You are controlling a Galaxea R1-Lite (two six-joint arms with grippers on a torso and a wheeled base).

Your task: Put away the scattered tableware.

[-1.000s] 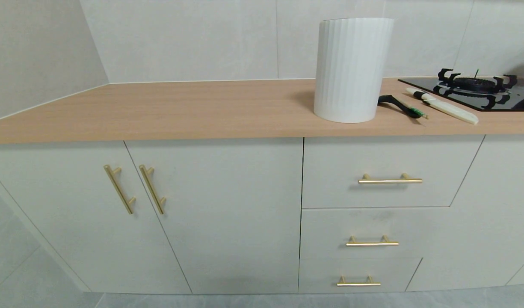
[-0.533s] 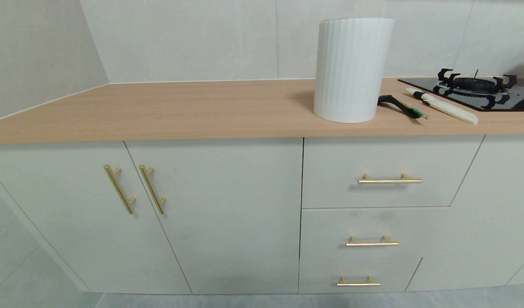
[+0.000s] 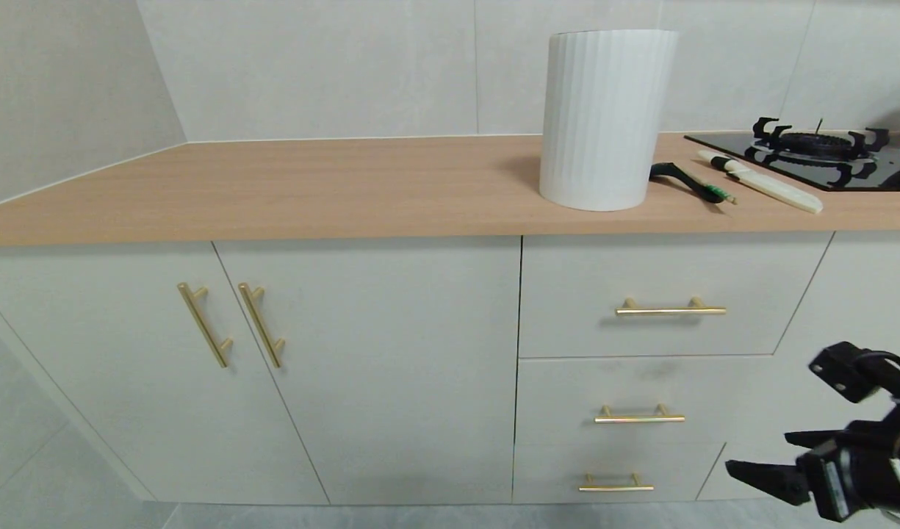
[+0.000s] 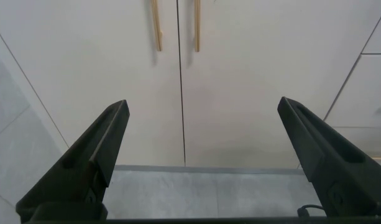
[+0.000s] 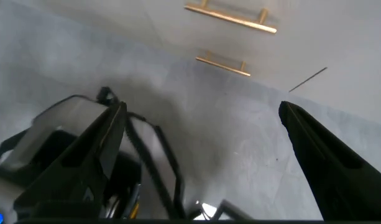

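A tall white ribbed holder (image 3: 604,117) stands upright on the wooden counter (image 3: 310,184). Just to its right lie a black-handled tool with a green tip (image 3: 690,183) and a white knife with a black band (image 3: 762,183), side by side near the stove. My right gripper (image 3: 771,458) hangs low in front of the drawers, far below the counter, open and holding nothing; in its wrist view the right gripper (image 5: 202,113) faces the floor and the lower drawers. The left gripper (image 4: 202,109) is open and points at the cabinet doors near the floor.
A black gas stove (image 3: 817,150) sits at the counter's right end. Below are two cabinet doors with gold handles (image 3: 262,325) and three drawers with gold handles (image 3: 670,310). Tiled wall runs behind, and grey floor (image 4: 202,193) lies in front.
My right arm and its open gripper have come into the head view at the lower right. The holder, tool and knife have not moved.
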